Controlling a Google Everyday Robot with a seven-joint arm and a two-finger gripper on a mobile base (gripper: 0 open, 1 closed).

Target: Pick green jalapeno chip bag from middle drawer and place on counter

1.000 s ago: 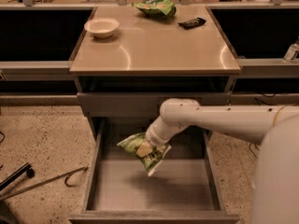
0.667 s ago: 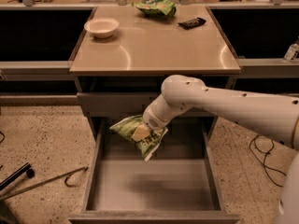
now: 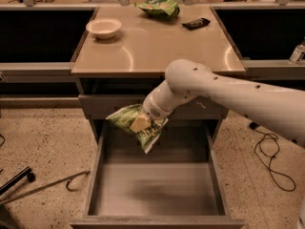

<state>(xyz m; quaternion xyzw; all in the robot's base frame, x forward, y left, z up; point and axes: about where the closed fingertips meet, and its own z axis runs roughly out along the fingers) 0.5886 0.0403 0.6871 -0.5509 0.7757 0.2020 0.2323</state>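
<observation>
**Lifting the bag out and over the front edge**

The gripper (image 3: 139, 124) hangs above the open middle drawer (image 3: 95, 175), just in front of the closed drawer front (image 3: 102, 106) above it. Its jaws are clamped on the green jalapeno chip bag (image 3: 121, 118), pinching it near the middle so that both ends droop loose. The bag is in the air, clear of the drawer bottom and below the level of the surface (image 3: 152, 56).

The step in hand appears to be the carry up to that surface. The arm should probably draw the bag outward from the cabinet first and only then raise it, so the hanging ends do not snag under the front lip. Foil is slippery and the hold is on a crumpled fold, so a smooth, unhurried rise seems wiser than a quick swing.

For the landing, the bare front and middle of the surface look best. That keeps the bag well apart from the white bowl (image 3: 104, 27) at the rear left, the lighter green bag (image 3: 159, 6) at the far edge and the dark flat object (image 3: 195, 23) at the rear right. The jaws are best opened only once the bag rests flat.
</observation>
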